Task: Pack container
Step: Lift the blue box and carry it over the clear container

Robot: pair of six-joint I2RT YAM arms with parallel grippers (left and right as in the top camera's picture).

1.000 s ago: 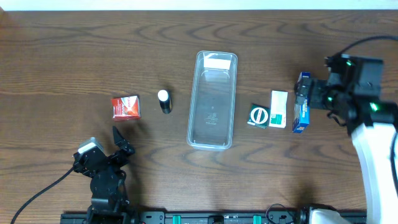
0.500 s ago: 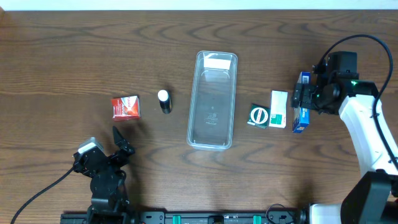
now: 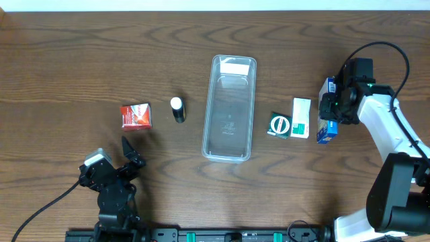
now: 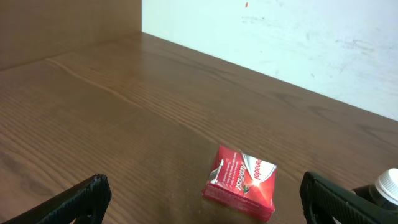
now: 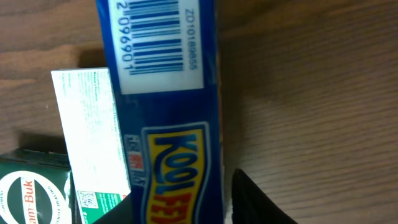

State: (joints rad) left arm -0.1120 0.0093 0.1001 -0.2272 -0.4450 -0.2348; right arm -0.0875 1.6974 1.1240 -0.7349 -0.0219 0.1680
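The container [image 3: 228, 131], a long clear tub, lies empty at the table's middle. To its right, a blue box [image 3: 324, 132] with yellow lettering [image 5: 168, 93] rests on its narrow side on the wood. My right gripper [image 3: 330, 107] is down over it, and its dark fingers [image 5: 249, 199] are closing on the box's two long sides in the right wrist view [image 5: 180, 205]. My left gripper [image 3: 113, 151] stands open low at the front left [image 4: 202, 205], with nothing between its fingers. A red box [image 4: 242, 182] lies flat on the table a little beyond it.
A white and green box [image 3: 301, 117] and a dark green box with a round label [image 3: 279, 126] lie between the container and the blue box. A small black bottle with a white cap [image 3: 177, 109] lies right of the red box [image 3: 136, 115].
My right arm has come down over the blue box and its jaws are closing in on it. The left arm and the other things have not moved.
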